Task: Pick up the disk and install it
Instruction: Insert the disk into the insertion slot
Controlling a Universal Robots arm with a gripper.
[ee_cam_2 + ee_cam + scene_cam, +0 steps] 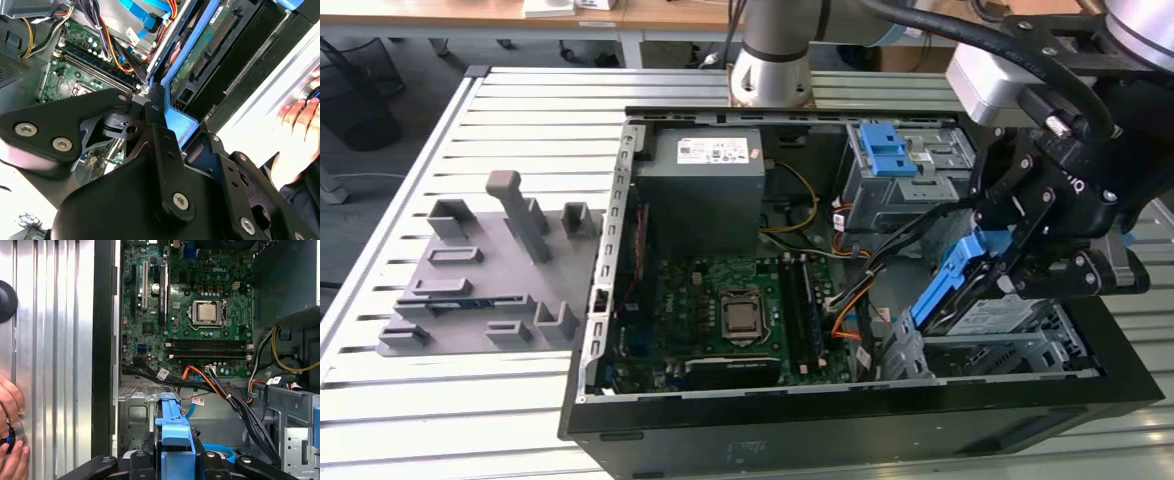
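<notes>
- You have one disk (947,285) in the scene. It is up in the air, steeply tilted, at the exterior view's right end of the open computer case (854,415).
- The disk hangs just over the grey metal bay (1001,352) in that corner of the case. I cannot tell whether its lower edge touches the bay.
- You have one gripper (1021,262), and it is closed narrow onto the disk's blue bracket. In the first wrist view the blue tab (175,437) sits clamped between the two black fingers (142,462).
- In the second wrist view the disk's green circuit side (202,52) faces the camera, running alongside the case's inner edge.
- One grey power-supply box (707,195) with a white sticker sits at the far end of the case.
- One grey drive cage (921,165) stands beside it, carrying two blue clips (886,150).
- One green motherboard (720,310) lies on the case floor with one processor socket (740,315) in it. Orange, black and blue cables (215,387) run between the board and the disk.
- One grey moulded fixture (480,275) rests on the slatted metal table (400,400), right beside the case.
- A person's hand (10,447) rests on the table beside the case in the first wrist view, fingers around a small round part.
</notes>
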